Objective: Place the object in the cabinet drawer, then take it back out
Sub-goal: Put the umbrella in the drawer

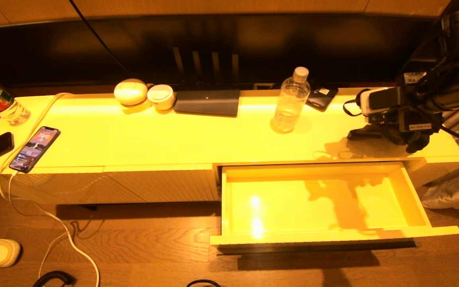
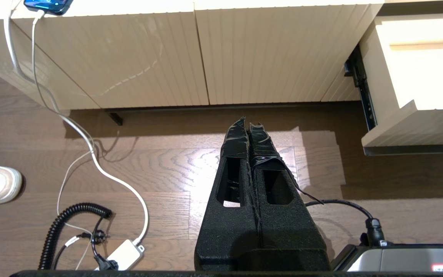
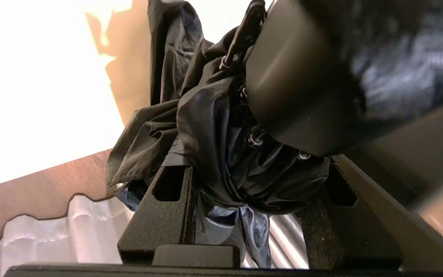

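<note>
Glossy and smooth, the inside of the open cabinet drawer mirrors the lamps — the cabinet top shares that lacquered sheen, while the closed front panels are finely ribbed and matt. The floor is grained wood with a soft shine. Thin, crinkled dark cloth with a faint sheen — a folded umbrella — sits between the rough, grainy black fingers of the right gripper. The bottle is clear plastic.
</note>
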Robot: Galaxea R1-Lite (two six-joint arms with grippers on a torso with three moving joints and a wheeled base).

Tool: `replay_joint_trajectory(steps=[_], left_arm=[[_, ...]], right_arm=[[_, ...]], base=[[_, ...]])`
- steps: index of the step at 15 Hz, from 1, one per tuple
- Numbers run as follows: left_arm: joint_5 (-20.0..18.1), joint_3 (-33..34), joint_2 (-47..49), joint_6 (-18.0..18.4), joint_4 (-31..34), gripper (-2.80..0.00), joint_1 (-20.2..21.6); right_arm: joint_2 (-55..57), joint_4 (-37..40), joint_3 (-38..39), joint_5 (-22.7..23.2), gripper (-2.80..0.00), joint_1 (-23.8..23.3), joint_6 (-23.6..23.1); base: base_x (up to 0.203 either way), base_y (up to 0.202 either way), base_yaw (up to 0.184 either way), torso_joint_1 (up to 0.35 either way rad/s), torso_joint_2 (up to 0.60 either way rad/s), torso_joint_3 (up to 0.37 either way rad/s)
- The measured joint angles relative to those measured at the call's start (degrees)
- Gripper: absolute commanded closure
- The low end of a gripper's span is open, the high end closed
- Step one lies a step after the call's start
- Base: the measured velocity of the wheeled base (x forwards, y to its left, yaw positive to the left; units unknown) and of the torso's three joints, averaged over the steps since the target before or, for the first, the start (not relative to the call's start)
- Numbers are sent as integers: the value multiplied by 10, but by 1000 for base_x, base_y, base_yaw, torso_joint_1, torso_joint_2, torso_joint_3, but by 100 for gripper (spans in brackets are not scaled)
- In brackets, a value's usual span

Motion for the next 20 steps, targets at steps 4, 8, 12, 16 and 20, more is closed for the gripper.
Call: replay_joint_trajectory(steps=[4,8,12,16,20], left_arm=[[0,0,0,0,0,0,0],[0,0,0,0,0,0,0],[0,0,0,0,0,0,0],[0,0,0,0,0,0,0],[0,0,0,0,1,0,0]], right_arm=[[-64,57,0,-1,0,17,58],[-109,122,3,-2,0,46,176],[-115,182,22,1,0,79,346],[-97,179,74,7,0,86,399],[-62,131,120,21,0,76,392]], base=[[0,0,0,0,0,0],[0,0,0,0,0,0],[0,0,0,0,0,0],[0,0,0,0,0,0],[0,0,0,0,0,0]])
